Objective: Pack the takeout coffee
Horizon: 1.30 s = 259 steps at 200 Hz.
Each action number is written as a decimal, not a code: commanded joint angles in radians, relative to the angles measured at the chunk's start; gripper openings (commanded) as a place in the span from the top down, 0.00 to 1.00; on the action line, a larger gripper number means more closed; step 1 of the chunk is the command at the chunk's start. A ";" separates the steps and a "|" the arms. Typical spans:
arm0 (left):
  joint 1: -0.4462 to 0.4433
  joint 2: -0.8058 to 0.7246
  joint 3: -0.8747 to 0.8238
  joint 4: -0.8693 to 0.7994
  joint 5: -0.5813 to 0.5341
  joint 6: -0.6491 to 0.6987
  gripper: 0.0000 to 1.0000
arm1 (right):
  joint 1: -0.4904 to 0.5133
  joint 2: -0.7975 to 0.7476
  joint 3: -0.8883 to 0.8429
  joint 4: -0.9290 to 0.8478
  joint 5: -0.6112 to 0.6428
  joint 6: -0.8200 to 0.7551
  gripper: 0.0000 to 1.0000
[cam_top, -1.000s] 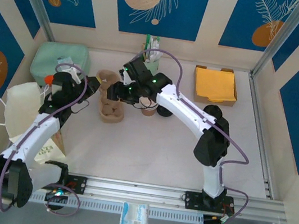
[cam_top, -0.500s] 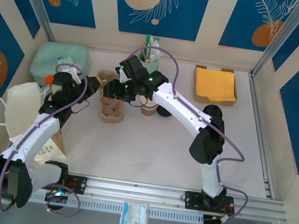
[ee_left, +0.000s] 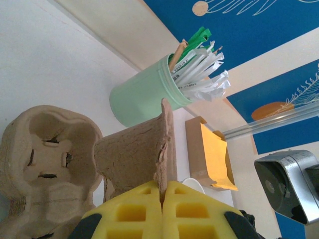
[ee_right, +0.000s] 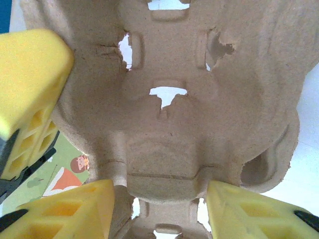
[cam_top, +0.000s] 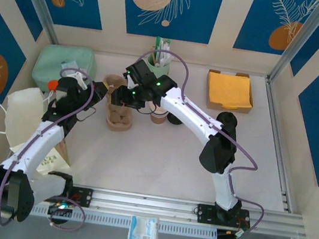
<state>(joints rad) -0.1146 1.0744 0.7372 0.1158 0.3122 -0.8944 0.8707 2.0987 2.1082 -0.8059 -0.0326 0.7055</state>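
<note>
From above, the small brown paper coffee cup (cam_top: 158, 118) stands upright on the white table (cam_top: 159, 162), just right of the brown moulded-pulp cup carrier (cam_top: 117, 116) and apart from it. The right arm crosses over the cup, so its top is too covered to read. The mint-green plastic cup of wrapped stirrers (cam_top: 159, 65) stands behind both, near the back wall, and a brown cardboard tray of orange napkins (cam_top: 229, 90) sits well off to the right.

The overhead view places both grippers at the carrier but does not show their jaws; the wrist cameras do. The left wrist view shows the left gripper (ee_left: 163, 191) with its yellow pads pressed together on a thin upright edge of the carrier, the cardboard pinched between them.

In the right wrist view the right gripper (ee_right: 159, 199) looks down at a slant into the carrier's pockets. Its jaws stand about half apart, one yellow finger on each side of the carrier's narrow middle. Slivers of white table show beside each finger, and I cannot tell whether the pads press on the pulp.
</note>
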 commanded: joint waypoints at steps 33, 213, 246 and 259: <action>-0.016 -0.006 -0.001 0.031 -0.010 -0.017 1.00 | 0.003 0.064 0.081 -0.028 -0.014 -0.009 0.48; -0.018 0.008 0.041 0.017 -0.006 0.007 0.54 | -0.011 -0.023 -0.035 0.040 -0.038 0.022 0.65; -0.019 0.004 0.110 -0.037 -0.006 0.036 0.00 | -0.032 -0.092 -0.091 0.066 -0.031 0.023 0.66; -0.018 -0.002 0.137 -0.063 -0.005 0.049 0.01 | -0.043 -0.123 -0.118 0.079 -0.031 0.025 0.66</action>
<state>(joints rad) -0.1276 1.0840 0.7971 0.0849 0.2920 -0.8822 0.8501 2.0785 2.0224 -0.7582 -0.0555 0.7219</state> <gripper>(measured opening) 0.982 0.345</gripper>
